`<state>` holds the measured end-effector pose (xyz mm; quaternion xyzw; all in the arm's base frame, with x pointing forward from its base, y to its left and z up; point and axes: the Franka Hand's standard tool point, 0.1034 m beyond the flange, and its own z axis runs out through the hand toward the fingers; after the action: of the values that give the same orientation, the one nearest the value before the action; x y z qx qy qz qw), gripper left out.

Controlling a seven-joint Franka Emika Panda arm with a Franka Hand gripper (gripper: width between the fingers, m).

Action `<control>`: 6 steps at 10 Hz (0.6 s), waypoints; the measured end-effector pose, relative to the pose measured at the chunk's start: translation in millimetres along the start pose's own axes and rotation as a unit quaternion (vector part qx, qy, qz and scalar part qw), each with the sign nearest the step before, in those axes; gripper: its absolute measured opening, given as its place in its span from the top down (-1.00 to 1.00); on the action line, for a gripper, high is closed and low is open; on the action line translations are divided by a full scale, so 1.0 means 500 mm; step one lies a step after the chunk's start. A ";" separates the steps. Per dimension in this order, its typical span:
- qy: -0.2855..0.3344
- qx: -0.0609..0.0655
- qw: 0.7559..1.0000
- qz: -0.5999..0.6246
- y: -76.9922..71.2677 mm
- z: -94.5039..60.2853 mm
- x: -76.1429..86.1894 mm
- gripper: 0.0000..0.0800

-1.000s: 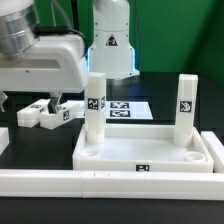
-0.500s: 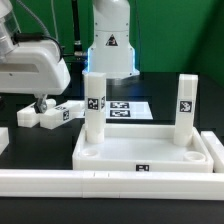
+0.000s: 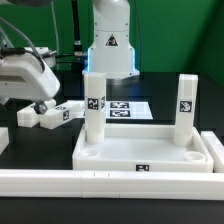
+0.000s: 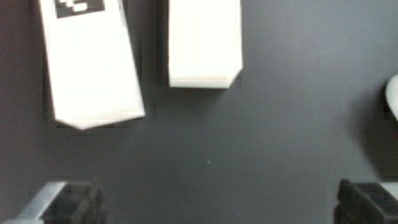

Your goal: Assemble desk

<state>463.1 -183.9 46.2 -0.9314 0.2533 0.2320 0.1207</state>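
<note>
**White desk: two legs standing, two loose, gripper spread wide**

Seeing the tabletop [image 3: 140, 150] flat on the black table [image 3: 45, 143], just behind the front rail [image 3: 60, 182]. Counting one upright leg [image 3: 95, 108] in its back corner on the exterior view's left and a second upright leg [image 3: 186, 105] in the back corner on the right. Marker board [image 3: 128, 108] flat behind them. Got one loose leg [image 3: 30, 116] and another loose leg [image 3: 66, 113] lying side by side on the exterior view's left, apart from the tabletop. Reading the gripper [image 4: 217, 203] as wide above them, fingers [image 4: 71, 203] clear of both, nothing held.
</note>
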 end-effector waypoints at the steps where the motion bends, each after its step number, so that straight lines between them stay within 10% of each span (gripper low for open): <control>1: -0.008 0.001 1.000 -0.001 -0.001 -0.003 0.003 -0.62; 6: -0.121 0.009 0.993 -0.008 -0.002 0.018 -0.006 -0.62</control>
<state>458.2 -178.8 40.1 -0.8974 0.2316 0.3394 0.1604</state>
